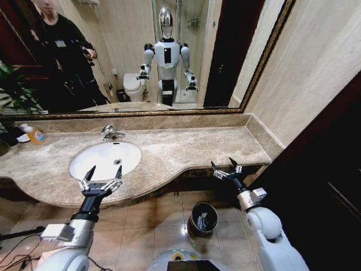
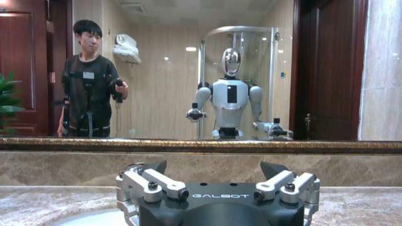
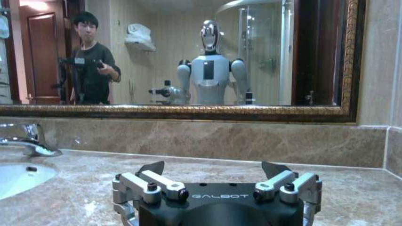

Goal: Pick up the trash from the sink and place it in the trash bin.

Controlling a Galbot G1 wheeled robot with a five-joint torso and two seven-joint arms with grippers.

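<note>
The sink (image 1: 104, 155) is a white oval basin set in the beige marble counter (image 1: 186, 148), with a chrome tap (image 1: 111, 133) behind it. My left gripper (image 1: 104, 171) hovers open over the basin's near rim, nothing between its fingers; in the left wrist view the left gripper (image 2: 213, 169) faces the mirror, with the basin's edge (image 2: 88, 219) below. My right gripper (image 1: 223, 164) is open and empty at the counter's front edge, right of the sink. The trash bin (image 1: 203, 218), dark metal with a black liner, stands on the floor below. The trash is hidden from view.
An orange-labelled soap bottle (image 1: 35, 134) stands at the counter's far left beside a plant (image 1: 14, 90). A framed mirror (image 1: 169, 110) backs the counter. A tiled wall and dark door close in the right side. Cables (image 1: 17, 257) lie on the floor at left.
</note>
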